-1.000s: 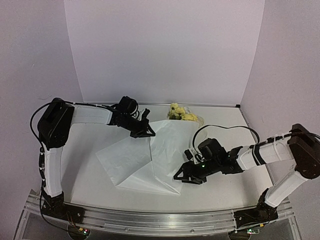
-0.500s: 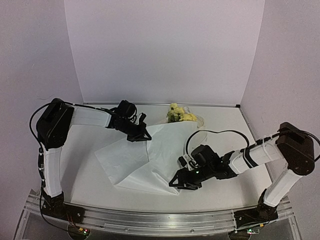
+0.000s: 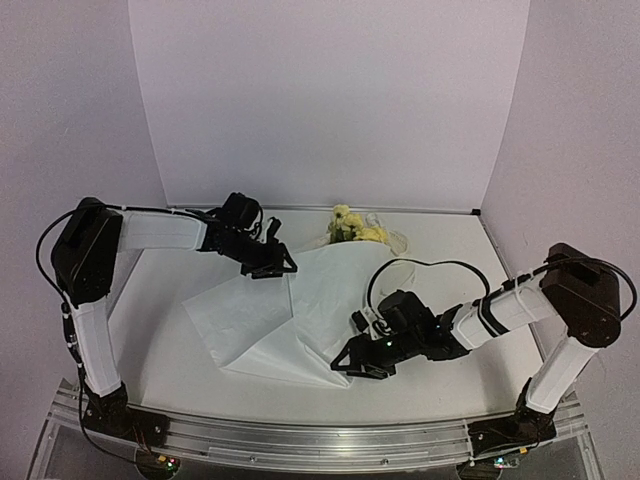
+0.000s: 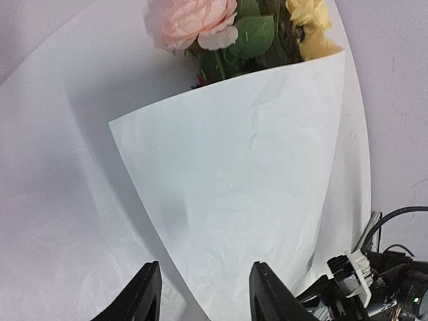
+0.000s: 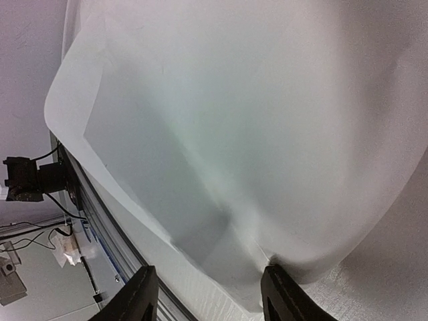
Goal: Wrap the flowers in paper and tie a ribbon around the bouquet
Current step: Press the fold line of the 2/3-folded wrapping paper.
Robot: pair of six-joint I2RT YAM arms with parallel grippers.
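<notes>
So the paper [image 3: 300,310] is a big thin white sheet lying flat-ish on the tabletop [image 3: 150,330]. It's a bit crinkly and folded over on itself, so one flap lies across the middle like a loose cone. The left part is a single layer spread out toward 9 o'clock, and the doubled part runs up toward 12.

The left hand [image 3: 272,262] sits right at the sheet's 10 o'clock edge. Its fingers are parted with nothing pinched between them; the wrist view just shows the folded flap lying out ahead of the tips.

The flowers [image 3: 350,225] poke out of the top of the fold at about 12 to 1 o'clock. They're fluffy pale yellow heads, with a pinkish one up close and green leaves, and the stems are hidden under the paper.

The right hand [image 3: 345,365] is down at the paper's 5 o'clock corner. Its fingers are spread fairly wide, with the corner of the sheet right in front of them. Can't tell if they actually touch it, but nothing's gripped.
</notes>
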